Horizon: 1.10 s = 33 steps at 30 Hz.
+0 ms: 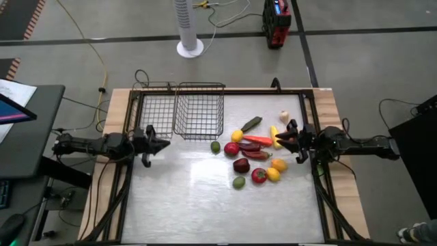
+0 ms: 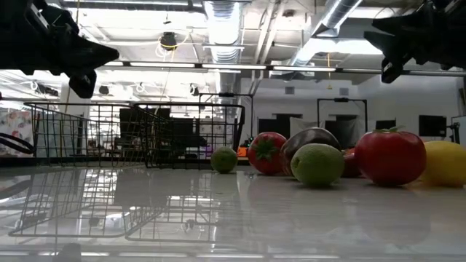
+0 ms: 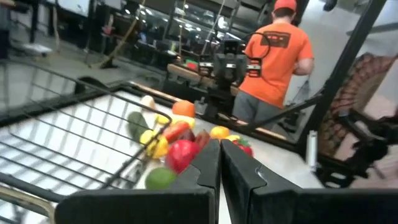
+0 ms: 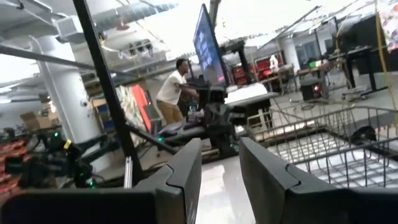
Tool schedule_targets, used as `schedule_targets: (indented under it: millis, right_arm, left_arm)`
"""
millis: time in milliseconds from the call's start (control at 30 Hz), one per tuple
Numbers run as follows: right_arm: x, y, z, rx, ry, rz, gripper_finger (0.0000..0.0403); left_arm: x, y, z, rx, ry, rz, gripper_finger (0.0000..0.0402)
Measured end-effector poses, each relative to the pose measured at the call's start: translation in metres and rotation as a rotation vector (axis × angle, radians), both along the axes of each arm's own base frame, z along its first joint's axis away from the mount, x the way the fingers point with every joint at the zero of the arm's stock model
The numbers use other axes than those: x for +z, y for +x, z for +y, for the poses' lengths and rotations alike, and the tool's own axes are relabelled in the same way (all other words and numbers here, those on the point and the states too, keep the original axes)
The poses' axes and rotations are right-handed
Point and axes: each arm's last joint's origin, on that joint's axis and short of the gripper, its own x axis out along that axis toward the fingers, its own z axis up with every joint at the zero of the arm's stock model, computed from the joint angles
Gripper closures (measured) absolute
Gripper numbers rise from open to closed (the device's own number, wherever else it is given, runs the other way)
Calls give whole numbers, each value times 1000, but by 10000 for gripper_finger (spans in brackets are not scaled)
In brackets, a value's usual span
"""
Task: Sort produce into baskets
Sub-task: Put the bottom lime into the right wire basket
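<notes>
Nothing sorted yet: produce (image 1: 254, 156) heaped on the table (image 1: 184, 198) right of both baskets (image 1: 183, 109), which look empty. My right gripper (image 1: 285, 139) hovers beside the pile, jaws apart; left gripper (image 1: 164, 143) jaws closed, empty. Next: descend on one piece.

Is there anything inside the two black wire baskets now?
Both baskets, the shallower one and the deeper one, show only bare mesh; all produce lies outside on the table.
</notes>
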Motion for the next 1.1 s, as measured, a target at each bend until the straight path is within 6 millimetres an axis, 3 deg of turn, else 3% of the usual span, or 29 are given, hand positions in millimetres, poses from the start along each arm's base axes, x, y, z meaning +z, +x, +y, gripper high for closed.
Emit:
schedule_targets:
  millis: [367, 600, 767, 867, 1100]
  right_arm:
    - [-1, 0, -1, -26, -9, 18, 264]
    - [-6, 4, 0, -15, -22, 72, 264]
    - [-6, 3, -2, -9, 77, 67, 264]
    - [-6, 3, 0, 55, 56, 73, 264]
    - [-5, 3, 0, 15, -17, 81, 264]
  left_arm:
    - [1, 0, -1, -31, -126, -29, 401]
    - [23, -4, -2, -74, 106, -238, 401]
    - [35, -9, 2, 98, 187, -342, 401]
    - [38, -10, 5, 217, 235, -297, 401]
    - [72, -3, 5, 208, 293, -138, 401]
